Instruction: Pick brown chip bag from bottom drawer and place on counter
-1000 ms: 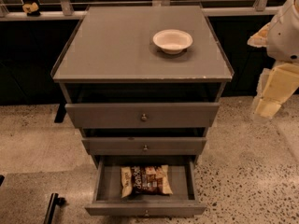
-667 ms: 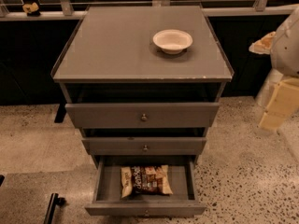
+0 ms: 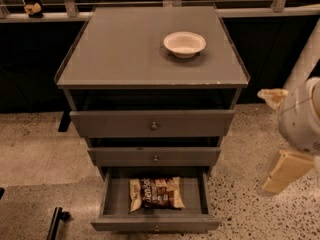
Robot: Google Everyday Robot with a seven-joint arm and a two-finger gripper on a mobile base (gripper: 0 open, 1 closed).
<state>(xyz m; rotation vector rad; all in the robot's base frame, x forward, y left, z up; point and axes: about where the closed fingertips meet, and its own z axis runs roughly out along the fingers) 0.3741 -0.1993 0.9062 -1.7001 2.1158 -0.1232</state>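
The brown chip bag (image 3: 156,193) lies in the open bottom drawer (image 3: 155,224), a white bowl (image 3: 184,43) sits toward the counter's (image 3: 120,49) back-right corner, and the gripper (image 3: 294,131), open and empty, hangs beyond its right edge.

Dim warm light; sheen on counter (image 3: 125,49); gripper (image 3: 280,139) pale at right edge.

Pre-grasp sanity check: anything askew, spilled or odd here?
Nothing stands out. The brown chip bag lies flat in the open bottom drawer, the bowl sits upright on the counter, and the gripper is off the cabinet's right side.
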